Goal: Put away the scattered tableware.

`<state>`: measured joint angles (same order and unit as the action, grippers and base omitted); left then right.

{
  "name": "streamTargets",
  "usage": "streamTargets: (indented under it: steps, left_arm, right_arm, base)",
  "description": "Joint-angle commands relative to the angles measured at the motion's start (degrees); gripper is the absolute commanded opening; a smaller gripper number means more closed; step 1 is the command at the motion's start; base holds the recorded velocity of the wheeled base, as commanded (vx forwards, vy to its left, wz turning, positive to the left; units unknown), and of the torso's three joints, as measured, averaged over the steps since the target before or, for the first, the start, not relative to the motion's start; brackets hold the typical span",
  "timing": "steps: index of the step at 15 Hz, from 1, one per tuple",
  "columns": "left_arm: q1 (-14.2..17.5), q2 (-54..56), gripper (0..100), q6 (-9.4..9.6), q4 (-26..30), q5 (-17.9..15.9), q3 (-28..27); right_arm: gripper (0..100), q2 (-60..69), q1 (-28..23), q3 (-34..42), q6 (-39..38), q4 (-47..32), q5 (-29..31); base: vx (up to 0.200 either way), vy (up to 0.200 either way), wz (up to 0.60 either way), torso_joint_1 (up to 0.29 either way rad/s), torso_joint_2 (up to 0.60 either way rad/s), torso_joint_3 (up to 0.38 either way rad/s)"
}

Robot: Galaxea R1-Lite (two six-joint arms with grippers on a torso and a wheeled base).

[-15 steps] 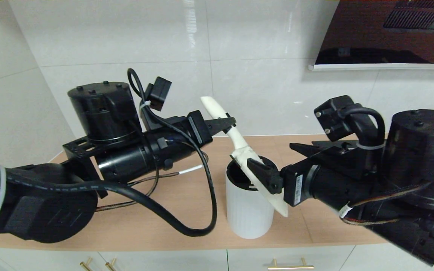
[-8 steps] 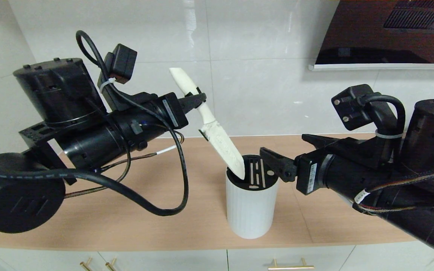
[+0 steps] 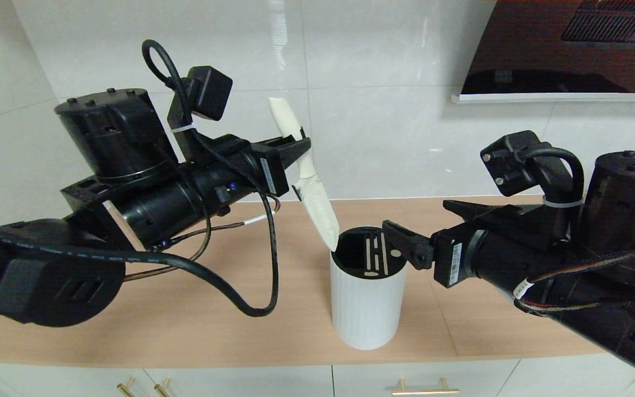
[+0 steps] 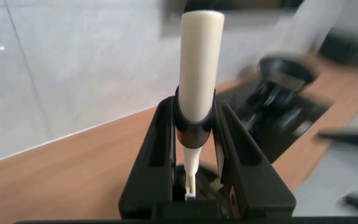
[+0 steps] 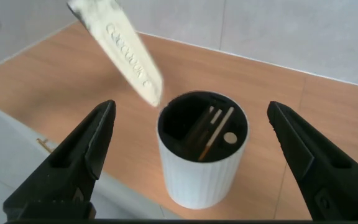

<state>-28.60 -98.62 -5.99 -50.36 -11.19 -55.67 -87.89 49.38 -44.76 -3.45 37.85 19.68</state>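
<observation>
Two claws, head view: your left gripper [image 3: 301, 146] clenched on knife [image 3: 317, 207] handle, blade tip below it at holder [image 3: 369, 309] rim; your right gripper [image 3: 415, 216] released, just beside holder. Left wrist: handle pinched between fingers. Right wrist: holder between spread fingers.

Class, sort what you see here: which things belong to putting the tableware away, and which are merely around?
Part of the job: white knife, left gripper holding it, white slotted holder, open right gripper beside it.
Just there: wooden counter, range hood, cabinet handles.
</observation>
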Motion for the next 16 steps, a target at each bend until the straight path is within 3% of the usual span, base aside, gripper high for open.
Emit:
streamTargets:
  steps: [1, 5, 16]
  left_arm:
    - [-1.4, -4.0, 0, 0.45, -3.9, 0.3, 0.8]
    - [-3.4, -6.7, 0, 0.45, -9.1, 2.5, 1.6]
    - [-5.2, -9.1, 0, 0.89, -9.6, 2.6, 2.8]
  right_arm:
    - [100, -0.3, 0.0, 0.1, 0.1, 0.0, 0.0]
    - [100, -0.5, 0.0, 0.2, 0.1, 0.0, 0.0]
    - [100, -0.9, 0.0, 0.5, 0.4, 0.0, -0.1]
  base:
    - [0.000, 0.000, 0.00, 0.000, 0.00, 0.000]
    - [0.000, 0.000, 0.00, 0.000, 0.00, 0.000]
    - [0.000, 0.000, 0.00, 0.000, 0.00, 0.000]
